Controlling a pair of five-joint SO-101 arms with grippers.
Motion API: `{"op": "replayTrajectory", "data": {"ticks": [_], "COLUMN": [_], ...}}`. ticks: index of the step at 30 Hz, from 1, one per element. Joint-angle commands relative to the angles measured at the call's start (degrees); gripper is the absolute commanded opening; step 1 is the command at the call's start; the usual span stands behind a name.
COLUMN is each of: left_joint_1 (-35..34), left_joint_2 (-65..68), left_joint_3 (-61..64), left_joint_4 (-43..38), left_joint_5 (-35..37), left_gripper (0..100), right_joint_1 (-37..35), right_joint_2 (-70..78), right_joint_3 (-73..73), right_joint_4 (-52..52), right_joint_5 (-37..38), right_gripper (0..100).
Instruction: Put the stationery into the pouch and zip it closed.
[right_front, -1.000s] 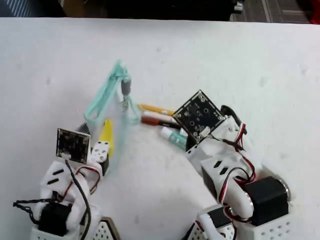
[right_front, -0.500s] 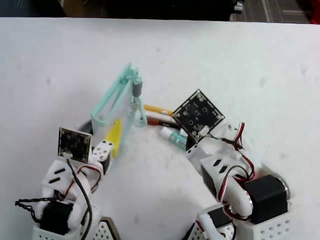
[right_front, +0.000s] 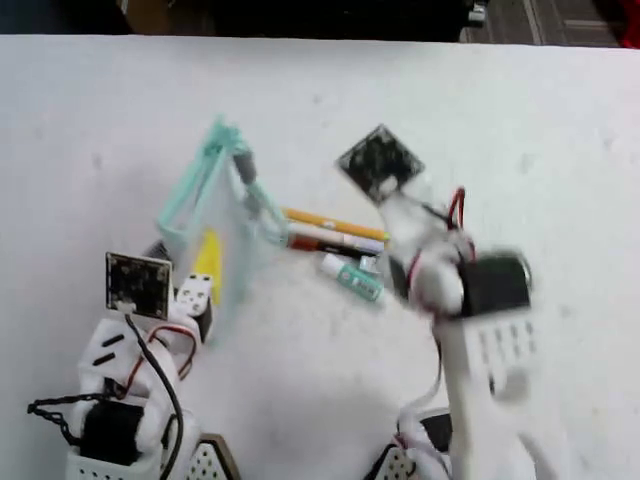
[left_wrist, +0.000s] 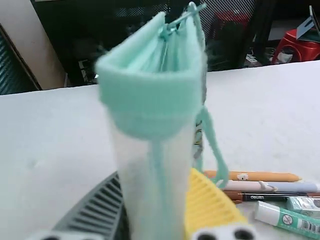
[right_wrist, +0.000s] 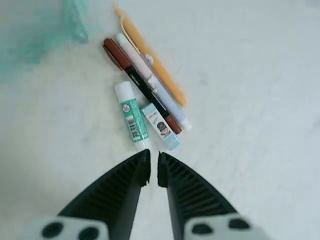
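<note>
In the left end effector (left_wrist: 150, 212): the pouch (left_wrist: 150, 100), pinched between the dark finger and the yellow finger (left_wrist: 212, 210), so that one's clamped shut on it.
Pouch axis: it's sticking up off the bench (right_front: 500, 120), long side running straight away from the fingers, teal-edged end farthest out, with a teal cord loop (left_wrist: 212, 150) dangling off it.
Right end effector (right_wrist: 154, 162): pretty much closed, just a sliver between the tips, nothing in it, hovering over the bench.
Just ahead of its tips: glue stick (right_wrist: 132, 117) and a small teal-labelled piece (right_wrist: 161, 126), lying flat.
A bit further out: orange pen (right_wrist: 150, 60), white pen (right_wrist: 150, 80) and brown pen (right_wrist: 140, 85), side by side and touching, long axes all parallel and running away from the tips.
Pens vs pouch: their far ends point toward the pouch, near the cord.
</note>
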Motion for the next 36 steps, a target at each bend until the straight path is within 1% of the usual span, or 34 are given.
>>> {"op": "replayTrajectory", "data": {"ticks": [1,3,7,8,10,14,17,23,28,36], "left_joint_1": [-1.2,-1.2,-1.2,-1.2,-1.3,-2.2,-5.5,-5.8,-5.8,-5.8], "left_joint_2": [-0.7,-0.7,-0.7,-0.7,-0.7,-0.7,-0.7,-0.7,-0.7,-0.7], "left_joint_3": [-0.6,-0.6,-0.6,-0.6,-0.6,-0.6,-0.7,-0.5,-0.5,-0.5], "left_joint_4": [-2.1,-2.0,-2.0,-2.0,-1.9,-1.9,-2.2,-2.9,-2.9,-2.8], "left_joint_5": [0.2,0.4,0.4,0.4,0.3,0.2,0.4,0.4,0.4,0.4], "left_gripper": [2,3,3,3,3,3,3,3,3,3], "right_joint_1": [1.9,1.6,-0.7,-2.0,-4.3,-7.9,-8.4,-9.1,-9.5,-9.1], "right_joint_2": [8.5,11.4,14.5,15.2,17.2,24.0,29.7,37.9,44.8,55.5], "right_joint_3": [-2.3,-2.0,-2.0,-2.0,-1.9,-2.3,-2.3,-2.4,-8.4,-17.9], "right_joint_4": [-2.7,-4.3,-10.2,-12.3,-16.1,-21.1,-25.1,-33.7,-34.1,-31.1], "right_joint_5": [0.3,0.3,0.4,0.7,0.7,0.7,0.7,0.8,0.8,0.8], "right_gripper": [2.5,6.0,18.6,20.0,18.8,12.2,11.6,11.6,11.6,11.6]}}
